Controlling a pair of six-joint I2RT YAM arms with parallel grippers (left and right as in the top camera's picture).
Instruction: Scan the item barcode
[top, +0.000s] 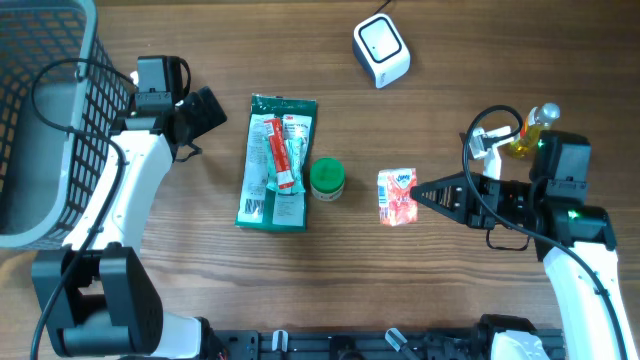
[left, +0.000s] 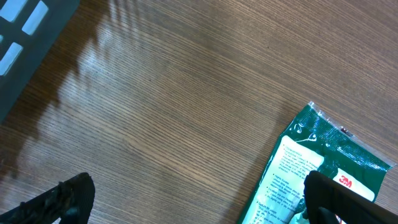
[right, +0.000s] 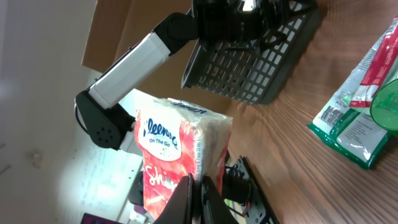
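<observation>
Your tissue pack (top: 397, 196), the red and white one, is held up above the table (top: 480, 60) right of centre, and in the right wrist view (right: 180, 155) you can read its printed front facing the camera. Your right gripper (top: 422, 192) comes at it from the right, with the jaws closed to a thin point pinching the pack's near edge; the wrist view shows the right gripper (right: 196, 193) tips meeting at the wrapper's lower edge. Just left of the pack stands a green jar (top: 326, 178), apart from it. Left of that jar, and touching it or nearly so, lies a flat green packet (top: 277, 160) with a red and white tube lying on it. The white scanner (top: 381, 48) is at the far side of the table, well apart from the pack. A yellow bottle (top: 528, 132) stands by your right arm. Your left gripper (top: 205, 110) hovers near the packet's upper left corner with its jaws spread wide and nothing between them. In its wrist view, the left gripper (left: 196, 199) shows bare wood between the two fingertips (left: 62, 198), with the packet's corner (left: 323, 155) at the right. The dark basket (top: 95, 60) sits at the far left.
</observation>
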